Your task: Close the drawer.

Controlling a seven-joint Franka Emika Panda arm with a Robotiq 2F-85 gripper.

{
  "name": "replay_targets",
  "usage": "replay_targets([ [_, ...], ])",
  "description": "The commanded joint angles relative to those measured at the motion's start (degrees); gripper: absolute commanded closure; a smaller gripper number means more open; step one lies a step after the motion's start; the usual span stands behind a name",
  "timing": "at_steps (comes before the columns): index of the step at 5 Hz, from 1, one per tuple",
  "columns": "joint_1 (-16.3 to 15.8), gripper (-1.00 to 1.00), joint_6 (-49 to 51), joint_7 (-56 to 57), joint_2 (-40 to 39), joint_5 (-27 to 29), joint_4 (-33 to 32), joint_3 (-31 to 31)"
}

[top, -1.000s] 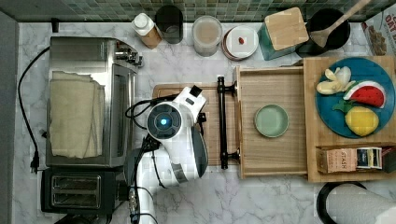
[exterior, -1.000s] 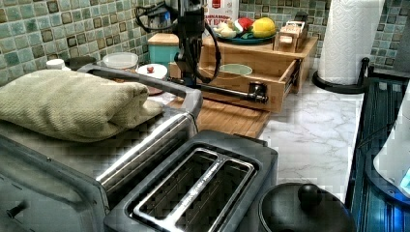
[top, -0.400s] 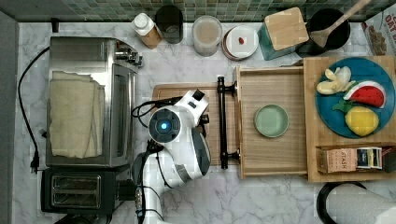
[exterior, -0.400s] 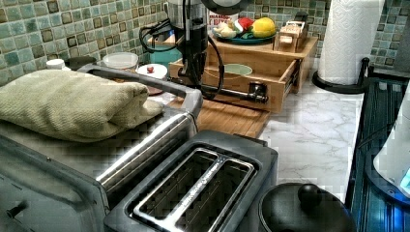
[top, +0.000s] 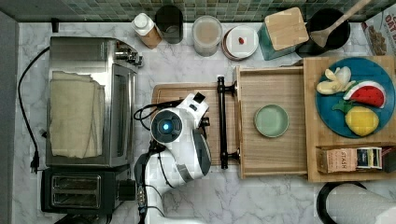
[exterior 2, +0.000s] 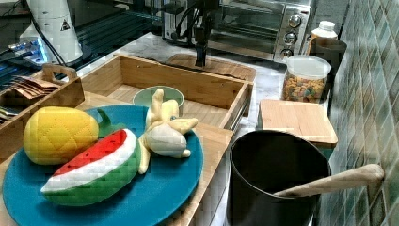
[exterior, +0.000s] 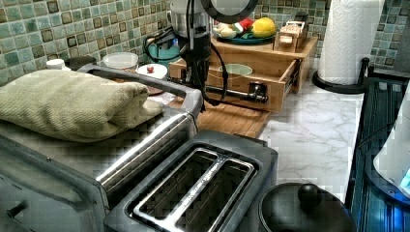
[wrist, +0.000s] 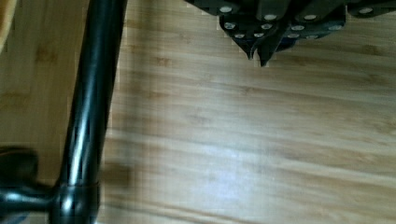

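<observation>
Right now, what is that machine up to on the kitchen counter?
A robot arm is about to push a wooden drawer shut. The drawer is pulled out, with a small green bowl inside. The arm's hand, fingers pressed together, hangs low over the cutting board, beside the drawer's black bar handle and apart from it. Nothing is gripped.

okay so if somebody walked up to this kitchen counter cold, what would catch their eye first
Probably the white robot arm over the wooden cutting board, its black gripper shut beside the long black bar handle without touching it. Next, the shallow light-wood drawer, pulled open with a pale green dish inside. On the top view's right, toy fruit fills a blue plate.
</observation>
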State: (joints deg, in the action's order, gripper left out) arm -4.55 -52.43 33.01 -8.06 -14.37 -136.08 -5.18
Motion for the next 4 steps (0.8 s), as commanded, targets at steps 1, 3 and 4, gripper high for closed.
replay_targets([
  [1,0.61,1.00,-3.30,-3.19,-0.07,-3.40,-1.13,1.97],
  [3,3.87,1.00,-8.10,2.53,2.13,-1.79,-3.66,3.73],
  [4,6.60,1.00,-3.29,10.96,0.04,5.19,0.01,4.07],
])
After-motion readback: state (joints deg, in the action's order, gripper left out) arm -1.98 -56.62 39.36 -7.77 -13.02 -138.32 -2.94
